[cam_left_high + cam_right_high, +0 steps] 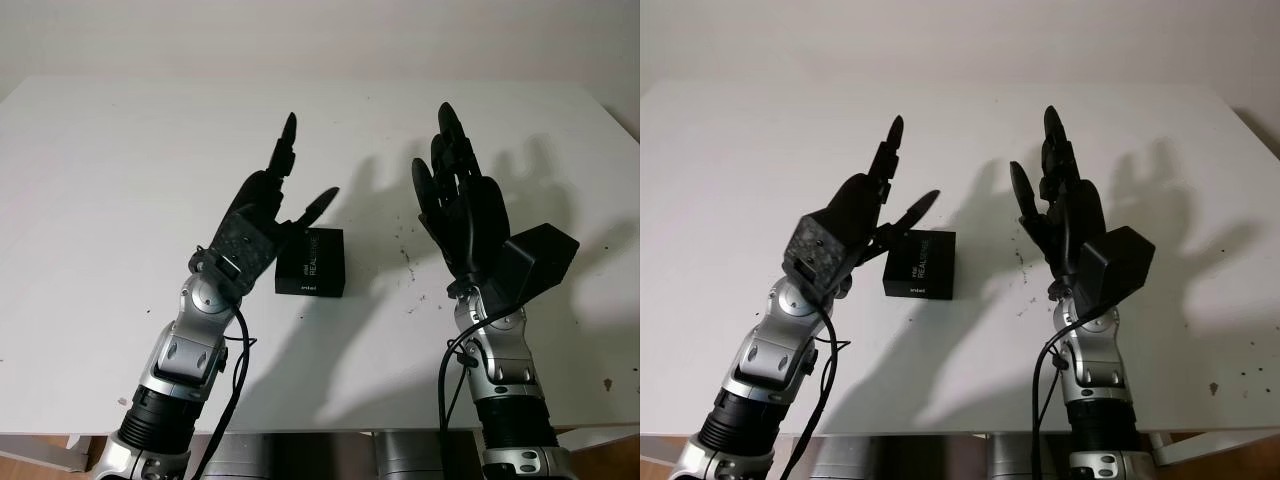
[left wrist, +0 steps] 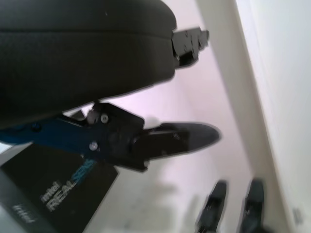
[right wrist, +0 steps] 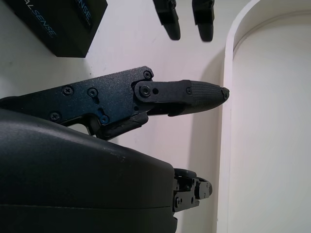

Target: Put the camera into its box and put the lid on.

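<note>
Black box (image 1: 311, 262) with white "REALSENSE" print sits closed on white table (image 1: 120, 180), near front edge, roughly centre. Lid on; camera itself can't be made out. Left hand (image 1: 270, 205) raised above table just left of box, open, holding nothing, one fingertip (image 1: 322, 200) over box's far corner, no clear contact. Right hand (image 1: 460, 200) raised to right of box, well apart from it, open, holding nothing, fingers pointing toward table's far edge. Small dark specks dot table near right hand.

White table (image 1: 120, 180) with dark specks near its right edge.
</note>
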{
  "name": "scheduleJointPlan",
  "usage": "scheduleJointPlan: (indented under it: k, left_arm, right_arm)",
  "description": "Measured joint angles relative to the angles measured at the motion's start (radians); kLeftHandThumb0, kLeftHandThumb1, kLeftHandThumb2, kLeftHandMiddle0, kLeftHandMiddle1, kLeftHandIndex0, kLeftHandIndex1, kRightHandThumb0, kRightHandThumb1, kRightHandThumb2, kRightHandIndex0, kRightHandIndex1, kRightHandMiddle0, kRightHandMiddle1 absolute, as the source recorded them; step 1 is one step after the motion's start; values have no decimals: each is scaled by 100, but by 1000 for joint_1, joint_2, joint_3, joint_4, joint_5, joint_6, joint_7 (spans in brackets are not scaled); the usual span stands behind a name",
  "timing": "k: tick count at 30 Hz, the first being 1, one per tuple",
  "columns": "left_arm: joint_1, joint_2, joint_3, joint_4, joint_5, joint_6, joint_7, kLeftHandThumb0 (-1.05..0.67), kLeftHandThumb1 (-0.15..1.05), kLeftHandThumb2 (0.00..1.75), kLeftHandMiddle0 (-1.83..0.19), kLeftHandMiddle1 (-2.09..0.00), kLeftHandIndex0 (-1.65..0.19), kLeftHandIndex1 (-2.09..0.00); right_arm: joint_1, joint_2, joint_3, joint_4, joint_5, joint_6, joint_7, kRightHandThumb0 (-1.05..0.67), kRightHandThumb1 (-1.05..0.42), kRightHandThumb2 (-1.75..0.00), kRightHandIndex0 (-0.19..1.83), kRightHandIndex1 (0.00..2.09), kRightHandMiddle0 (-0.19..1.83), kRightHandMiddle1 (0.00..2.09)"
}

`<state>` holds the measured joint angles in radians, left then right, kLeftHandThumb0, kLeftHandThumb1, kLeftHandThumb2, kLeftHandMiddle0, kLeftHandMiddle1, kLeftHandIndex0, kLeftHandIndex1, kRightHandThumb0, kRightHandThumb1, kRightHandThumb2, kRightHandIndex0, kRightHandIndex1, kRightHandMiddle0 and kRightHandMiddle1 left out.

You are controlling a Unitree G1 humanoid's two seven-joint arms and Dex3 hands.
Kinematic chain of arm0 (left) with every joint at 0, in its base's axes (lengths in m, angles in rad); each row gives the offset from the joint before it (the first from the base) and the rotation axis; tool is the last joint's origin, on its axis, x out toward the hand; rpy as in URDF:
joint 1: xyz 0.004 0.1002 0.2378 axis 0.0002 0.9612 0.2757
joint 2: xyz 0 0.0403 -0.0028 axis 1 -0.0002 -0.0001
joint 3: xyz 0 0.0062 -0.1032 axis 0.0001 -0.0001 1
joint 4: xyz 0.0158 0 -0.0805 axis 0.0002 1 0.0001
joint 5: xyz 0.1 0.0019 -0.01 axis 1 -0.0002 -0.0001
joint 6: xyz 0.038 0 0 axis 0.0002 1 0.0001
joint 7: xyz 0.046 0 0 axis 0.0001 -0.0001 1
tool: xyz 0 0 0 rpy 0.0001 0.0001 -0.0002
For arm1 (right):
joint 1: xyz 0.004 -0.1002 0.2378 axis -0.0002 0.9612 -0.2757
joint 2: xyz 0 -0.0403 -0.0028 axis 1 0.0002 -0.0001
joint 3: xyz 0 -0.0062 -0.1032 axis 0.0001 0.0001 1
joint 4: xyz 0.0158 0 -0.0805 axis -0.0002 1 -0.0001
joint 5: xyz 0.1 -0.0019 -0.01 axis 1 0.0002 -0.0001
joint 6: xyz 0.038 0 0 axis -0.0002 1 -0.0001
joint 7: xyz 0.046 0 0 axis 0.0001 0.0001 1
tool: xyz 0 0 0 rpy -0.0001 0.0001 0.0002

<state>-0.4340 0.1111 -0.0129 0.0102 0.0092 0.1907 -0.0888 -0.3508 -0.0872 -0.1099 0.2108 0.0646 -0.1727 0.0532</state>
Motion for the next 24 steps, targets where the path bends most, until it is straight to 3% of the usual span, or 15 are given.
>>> scheduleJointPlan:
  k: [5,12,18,24]
  left_arm:
    - [-49,7,145,53,-141,-81,-9,-74,105,72,19,0,19,0]
    - [-60,55,235,99,-202,-159,-25,-78,105,73,19,0,19,0]
    - [-44,77,267,130,-230,-216,-51,-76,105,73,19,0,19,0]
    - [13,80,239,129,-222,-221,-72,-79,105,72,19,0,19,0]
  right_arm:
    - [-2,0,0,5,10,0,11,-66,-105,-35,-6,5,3,4]
    - [-41,-2,1,67,19,-1,38,-68,-105,-40,-10,4,-4,2]
    - [-93,-8,-1,87,22,27,45,-70,-105,-42,-14,3,-8,2]
    - [-114,-7,0,106,20,38,35,-71,-105,-43,-15,4,-9,2]
